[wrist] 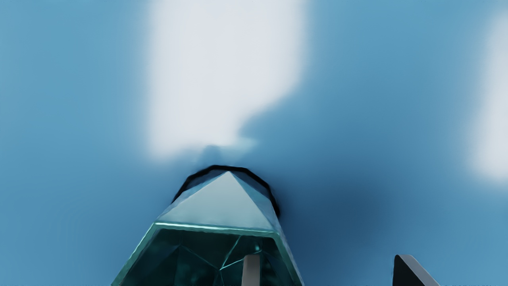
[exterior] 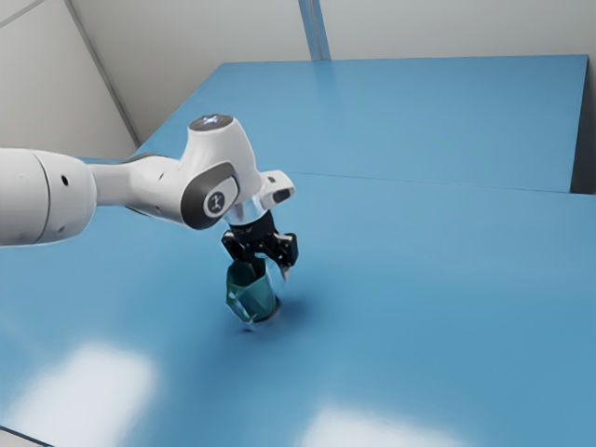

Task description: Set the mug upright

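Teal mug (exterior: 251,298) sits below the pincer (exterior: 271,272), partly between its spread fingers (wrist: 251,272)

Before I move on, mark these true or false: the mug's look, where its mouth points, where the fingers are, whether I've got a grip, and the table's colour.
1. The mug is green with flat facets. True.
2. One finger of the gripper shows against the mug's open mouth. True.
3. The gripper is shut on the mug. False: it is open, the other finger standing clear outside the mug.
4. The mug's mouth faces away from the gripper. False: it faces the gripper.
5. The arm comes in from the exterior view's left. True.
6. The table is red. False: it is blue.
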Motion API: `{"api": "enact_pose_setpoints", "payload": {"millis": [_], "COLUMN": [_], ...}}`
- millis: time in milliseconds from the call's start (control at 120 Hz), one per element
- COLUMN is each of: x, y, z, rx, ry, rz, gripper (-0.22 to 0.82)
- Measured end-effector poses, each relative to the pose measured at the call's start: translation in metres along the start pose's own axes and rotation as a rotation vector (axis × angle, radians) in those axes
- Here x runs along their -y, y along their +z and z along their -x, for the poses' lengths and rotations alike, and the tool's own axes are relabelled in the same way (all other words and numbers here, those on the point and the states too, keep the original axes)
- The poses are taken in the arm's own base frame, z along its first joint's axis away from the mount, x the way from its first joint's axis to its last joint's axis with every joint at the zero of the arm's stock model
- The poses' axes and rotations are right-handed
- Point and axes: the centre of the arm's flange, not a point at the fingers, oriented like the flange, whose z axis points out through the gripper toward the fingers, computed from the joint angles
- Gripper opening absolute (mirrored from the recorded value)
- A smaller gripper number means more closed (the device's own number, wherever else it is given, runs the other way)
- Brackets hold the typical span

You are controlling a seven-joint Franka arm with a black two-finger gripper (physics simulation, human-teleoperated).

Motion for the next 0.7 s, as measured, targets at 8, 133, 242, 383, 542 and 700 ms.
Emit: {"api": "enact_pose_setpoints", "payload": {"millis": [8,133,242,383,542,700], "x": [-0.001,-0.008,-0.009,-0.01,0.02,0.067], "y": [-0.001,-0.022,-0.037,-0.092,-0.197,-0.256], "z": [0.0,-0.005,-0.002,-0.016,-0.044,-0.05], "rx": [0.0,0.021,0.039,-0.028,-0.162,-0.194], "ry": [0.0,-0.026,-0.042,-0.017,0.044,0.059], "rz": [0.0,0.026,0.04,0.065,0.038,-0.016], "gripper": [0.33,0.43,0.5,0.55,0.58,0.59]}}
